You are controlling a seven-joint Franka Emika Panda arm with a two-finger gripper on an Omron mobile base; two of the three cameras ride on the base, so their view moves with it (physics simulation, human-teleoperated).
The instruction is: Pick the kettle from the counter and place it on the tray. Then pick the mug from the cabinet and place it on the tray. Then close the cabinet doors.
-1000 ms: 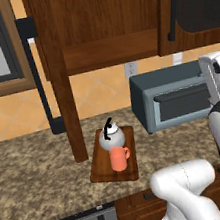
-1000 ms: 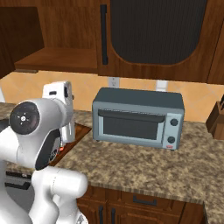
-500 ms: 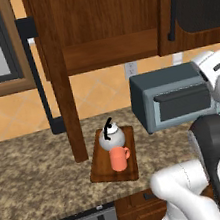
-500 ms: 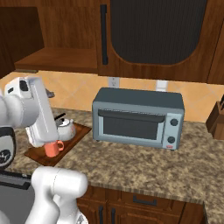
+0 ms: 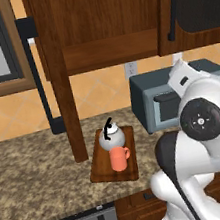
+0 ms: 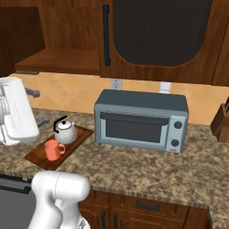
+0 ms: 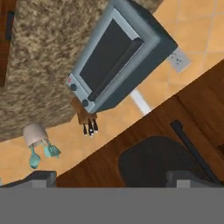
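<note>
Open cabinet door [image 5: 58,75]: stood swung out over the counter [image 5: 31,171], left of the tray.
Tray [image 5: 99,172]: lay on the counter near its front edge, left of the toaster oven.
Kettle [image 5: 111,136]: sat on the tray's rear half.
Mug [image 5: 119,158]: stood on the tray's front half, just before the kettle.
Cabinet [image 6: 58,60]: inner shelf was exposed above the tray.
Toaster oven [image 6: 141,120]: rested against the counter's back edge.
Closed cabinet door [image 6: 161,40]: hung above the toaster oven.
Knife block [image 6: 221,123]: stood at the counter's right end.
Gripper [image 7: 109,177]: jaws were spread wide, holding nothing, raised toward the closed door.
</note>
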